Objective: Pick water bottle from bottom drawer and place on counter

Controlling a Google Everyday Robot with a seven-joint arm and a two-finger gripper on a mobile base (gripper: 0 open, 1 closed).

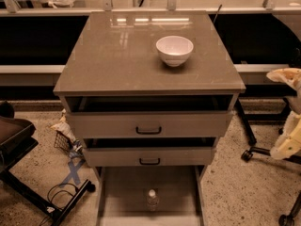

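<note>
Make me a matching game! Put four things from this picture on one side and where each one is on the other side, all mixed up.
Things:
1. white bowl
2. water bottle
3. gripper
4. blue cross

Places:
A. standing in the bottom drawer
B. on the floor, left of the bottom drawer
C. on the counter
D. at the right edge of the view, beside the counter

Pairs: 1-C, 2-A, 3-D, 4-B

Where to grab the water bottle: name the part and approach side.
Grip the water bottle by its body below the white cap, from above and front: it stands upright in the bottom drawer, upper drawers overhanging behind. The gripper is far right.
</note>
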